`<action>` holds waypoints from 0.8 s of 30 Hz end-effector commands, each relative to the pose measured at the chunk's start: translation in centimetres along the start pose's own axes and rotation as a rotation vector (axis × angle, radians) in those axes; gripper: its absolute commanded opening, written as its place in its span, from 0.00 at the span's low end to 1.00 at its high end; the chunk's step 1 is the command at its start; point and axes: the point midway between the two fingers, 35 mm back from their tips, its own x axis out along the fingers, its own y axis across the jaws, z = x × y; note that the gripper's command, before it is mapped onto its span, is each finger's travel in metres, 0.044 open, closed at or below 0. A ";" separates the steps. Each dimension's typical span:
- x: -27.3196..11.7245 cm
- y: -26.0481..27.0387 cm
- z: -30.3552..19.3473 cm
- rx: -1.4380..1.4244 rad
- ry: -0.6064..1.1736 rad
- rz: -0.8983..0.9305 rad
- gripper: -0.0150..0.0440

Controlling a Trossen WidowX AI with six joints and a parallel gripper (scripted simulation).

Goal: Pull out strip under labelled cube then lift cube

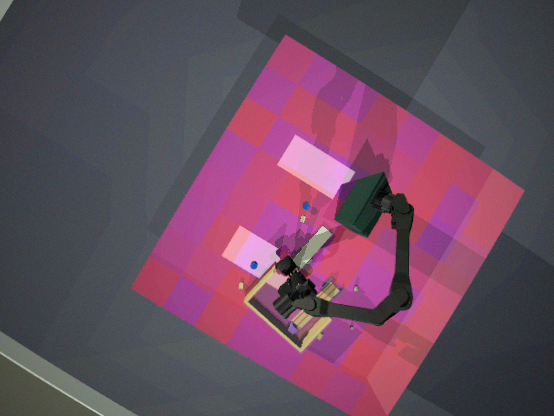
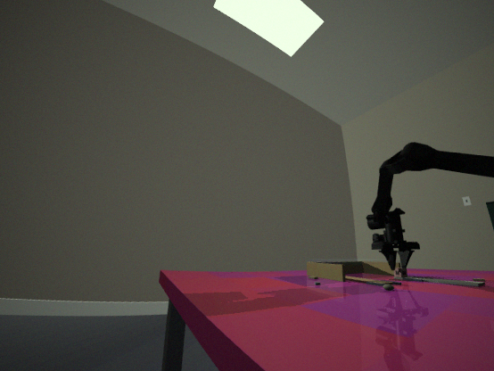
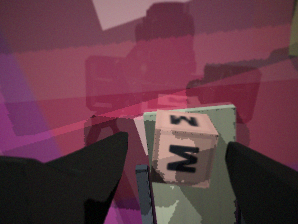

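Note:
The labelled cube [image 3: 182, 150], pale pink with a black "M" on its faces, rests on the end of a grey-green strip [image 3: 200, 190]. That strip lies on the pink checkered table top and shows in the top view [image 1: 312, 245] beyond the tray. My gripper [image 3: 176, 145] is lowered over the cube, with one dark finger on each side. A small gap shows between each finger and the cube, so the gripper is open around it. In the exterior view the fingertips [image 2: 399, 267] reach down to the table. In the top view the gripper [image 1: 287, 267] hides the cube.
A tan open tray [image 1: 292, 315] with other strips lies under my wrist. A dark green box [image 1: 362, 204] stands at the arm's base. Two blue balls [image 1: 306, 205] [image 1: 254, 265] and several small tan blocks lie around on the table.

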 end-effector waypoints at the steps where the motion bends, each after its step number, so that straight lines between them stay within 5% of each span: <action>1: 1.2 -0.3 -0.4 0.012 0.014 0.003 0.68; 17: 1.9 -0.3 -0.5 0.012 0.015 0.004 0.68; 21: 1.7 -0.2 -0.3 0.005 0.010 0.000 0.50; 24: 1.7 -0.2 -0.3 0.005 0.010 0.000 0.47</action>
